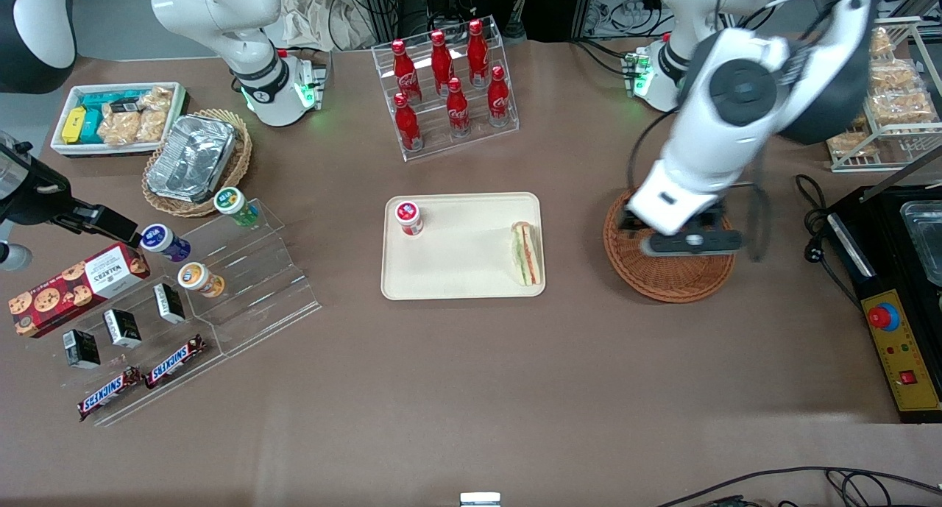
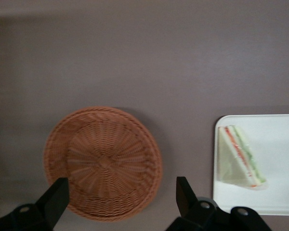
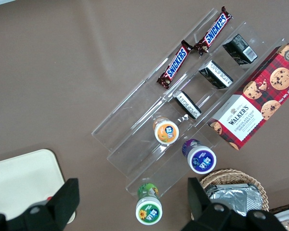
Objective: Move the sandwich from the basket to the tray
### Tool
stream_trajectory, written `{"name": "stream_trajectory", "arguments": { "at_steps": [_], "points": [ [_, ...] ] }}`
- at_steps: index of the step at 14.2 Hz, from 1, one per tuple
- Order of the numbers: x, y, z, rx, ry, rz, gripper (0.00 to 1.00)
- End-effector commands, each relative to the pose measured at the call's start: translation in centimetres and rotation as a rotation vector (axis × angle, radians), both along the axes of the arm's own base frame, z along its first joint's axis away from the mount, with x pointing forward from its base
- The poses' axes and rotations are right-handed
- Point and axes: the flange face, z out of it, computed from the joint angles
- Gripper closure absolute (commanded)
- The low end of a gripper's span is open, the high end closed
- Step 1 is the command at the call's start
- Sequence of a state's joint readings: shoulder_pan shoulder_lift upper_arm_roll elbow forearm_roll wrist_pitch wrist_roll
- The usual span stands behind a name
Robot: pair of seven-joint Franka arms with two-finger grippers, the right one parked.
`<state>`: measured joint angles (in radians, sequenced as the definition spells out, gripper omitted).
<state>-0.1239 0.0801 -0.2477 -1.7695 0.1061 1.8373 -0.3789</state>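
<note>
Gripper [image 2: 120, 199] hangs above basket [image 2: 102, 162], fingers wide apart, holding nothing. Sandwich [image 1: 527, 253] on tray [image 1: 456, 271] edge nearest basket; I judge it soft, light; grasp bread faces.

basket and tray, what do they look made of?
Basket: woven wicker or rattan by the look, reddish-brown, matte, radial weave visible. Tray: likely moulded plastic, smooth cream surface, rounded corners, low rim; the sandwich lies on it. The gripper hangs open above the basket.
</note>
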Motion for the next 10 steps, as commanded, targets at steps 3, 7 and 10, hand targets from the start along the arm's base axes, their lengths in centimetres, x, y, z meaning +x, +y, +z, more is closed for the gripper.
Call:
{"name": "stream_trajectory", "arguments": {
  "at_steps": [3, 7, 10],
  "points": [
    [0.3, 8.5, 2.7, 0.016, 0.001, -0.044, 0.01],
    [0.1, 10.5, 5.2, 0.030, -0.005, -0.005, 0.01],
    [0.3, 11.6, 5.4, 0.028, -0.007, 0.007, 0.01]
  ]
}}
